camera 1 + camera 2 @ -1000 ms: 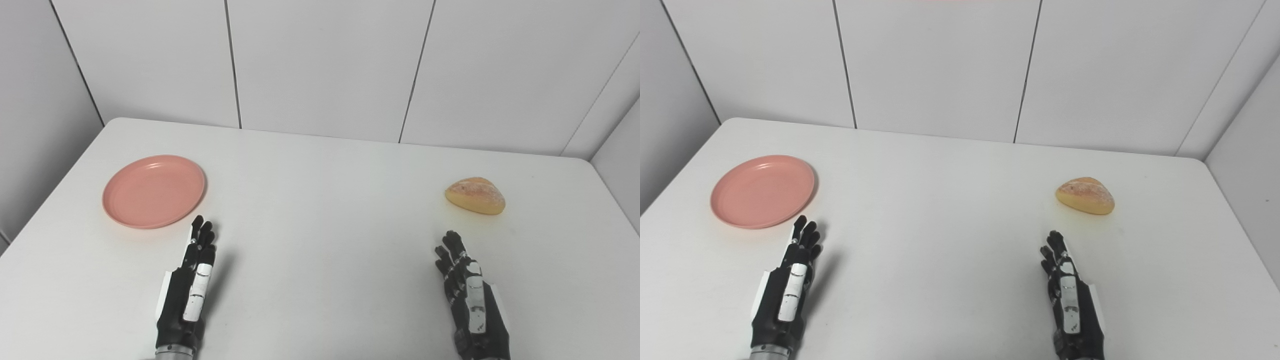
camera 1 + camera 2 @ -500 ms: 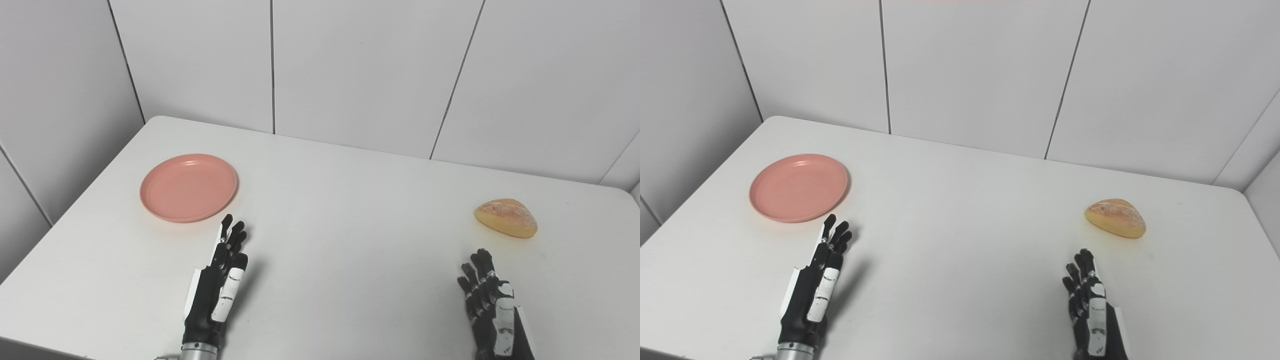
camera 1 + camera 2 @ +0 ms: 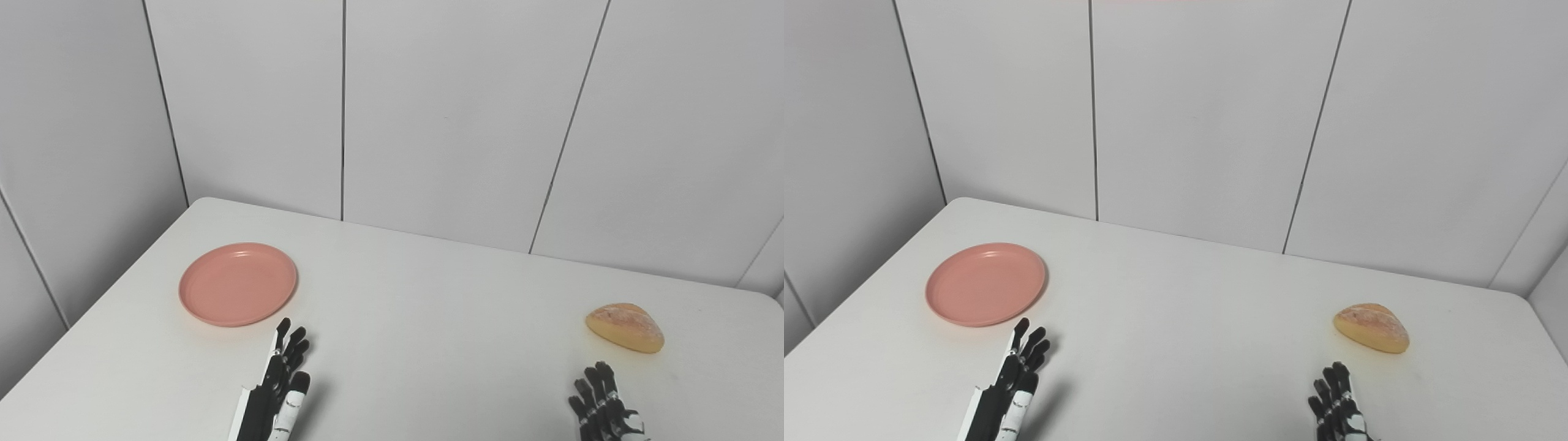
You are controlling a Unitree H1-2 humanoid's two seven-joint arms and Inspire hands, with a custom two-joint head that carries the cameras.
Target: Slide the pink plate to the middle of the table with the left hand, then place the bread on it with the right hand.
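Note:
The pink plate (image 3: 238,283) lies empty on the left part of the white table (image 3: 416,318). A golden bread roll (image 3: 625,327) rests on the right part. My left hand (image 3: 277,389) lies flat near the front edge, fingers straight and apart, its fingertips just short of the plate's near right rim and not touching it. Only the outstretched fingers of my right hand (image 3: 600,403) show at the bottom edge, a short way in front of the bread, holding nothing.
Grey panelled walls (image 3: 429,110) stand behind the table and along its left side. The table's left edge (image 3: 92,318) runs diagonally close to the plate, and its rounded right corner is near the bread.
The camera has tilted up and turned left, so the whole scene sits lower and more wall shows. Plate, bread and both hands stay where they were on the table.

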